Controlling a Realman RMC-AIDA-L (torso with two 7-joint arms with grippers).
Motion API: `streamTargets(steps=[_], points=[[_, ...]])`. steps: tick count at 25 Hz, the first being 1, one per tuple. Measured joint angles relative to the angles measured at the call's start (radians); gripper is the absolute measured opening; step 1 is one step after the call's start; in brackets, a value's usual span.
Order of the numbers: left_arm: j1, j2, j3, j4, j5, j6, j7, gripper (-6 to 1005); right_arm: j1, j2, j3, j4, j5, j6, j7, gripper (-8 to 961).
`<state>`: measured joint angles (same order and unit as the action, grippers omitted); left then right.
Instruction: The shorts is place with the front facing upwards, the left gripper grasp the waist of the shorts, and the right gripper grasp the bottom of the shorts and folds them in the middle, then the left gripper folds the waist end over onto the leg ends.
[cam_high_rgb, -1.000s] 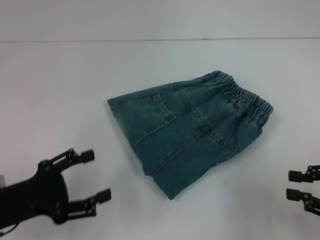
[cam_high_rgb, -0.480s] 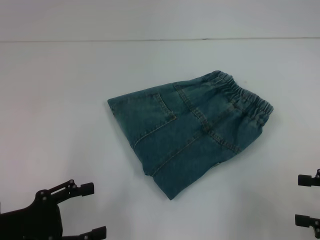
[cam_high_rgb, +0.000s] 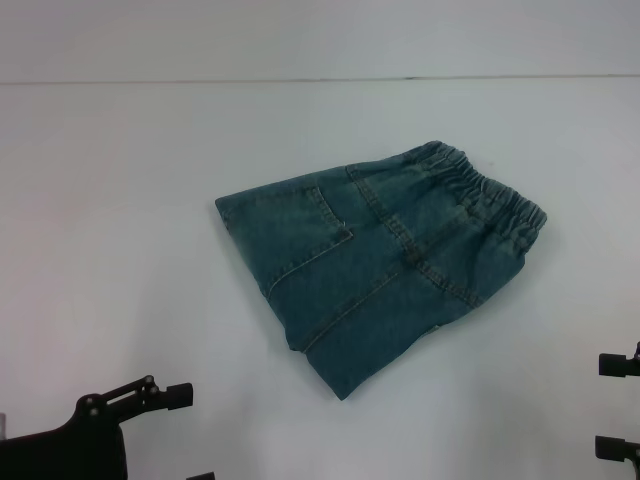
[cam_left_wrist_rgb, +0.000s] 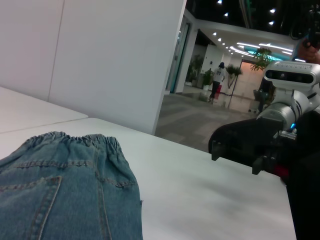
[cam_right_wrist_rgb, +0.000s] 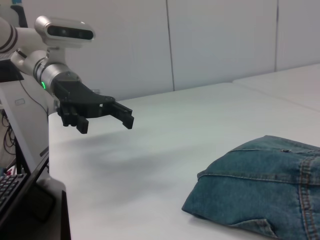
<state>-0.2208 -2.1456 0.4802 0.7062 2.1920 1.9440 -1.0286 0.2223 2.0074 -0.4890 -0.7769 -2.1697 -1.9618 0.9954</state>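
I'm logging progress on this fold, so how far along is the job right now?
Done, by the look of it: the shorts lie on the table doubled into a compact bundle, elastic waist on top toward the robot's right. In hand: nothing; the left gripper and right gripper are both open, empty and low at the near edge, clear of the cloth. Left: apparently nothing more than parking the arms.

Blue denim shorts (cam_high_rgb: 385, 260), faded paler along the gathered waistband (cam_high_rgb: 490, 190) and traced with tan stitching, lie on a plain white table (cam_high_rgb: 120, 200). Both the left gripper (cam_high_rgb: 170, 435) and the right gripper (cam_high_rgb: 618, 407) are matte black.
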Motion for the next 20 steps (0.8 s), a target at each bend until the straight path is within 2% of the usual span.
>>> streamTargets(steps=[6,13,17,20], points=[[0.002,0.001,-0.021,0.005,0.005,0.001,-0.012,934,0.039,0.011,-0.008,0.003,-0.021,0.001,-0.015,849],[0.0,0.003,-0.029,0.007,0.007,-0.001,-0.013,934,0.125,0.078,-0.041,0.031,-0.054,0.08,-0.056,850],[0.0,0.003,-0.03,0.007,0.007,-0.003,-0.015,934,0.168,0.079,-0.08,0.097,-0.064,0.142,-0.059,850],[0.0,0.003,-0.03,0.008,0.007,-0.003,-0.017,934,0.173,0.08,-0.084,0.104,-0.063,0.159,-0.061,850]])
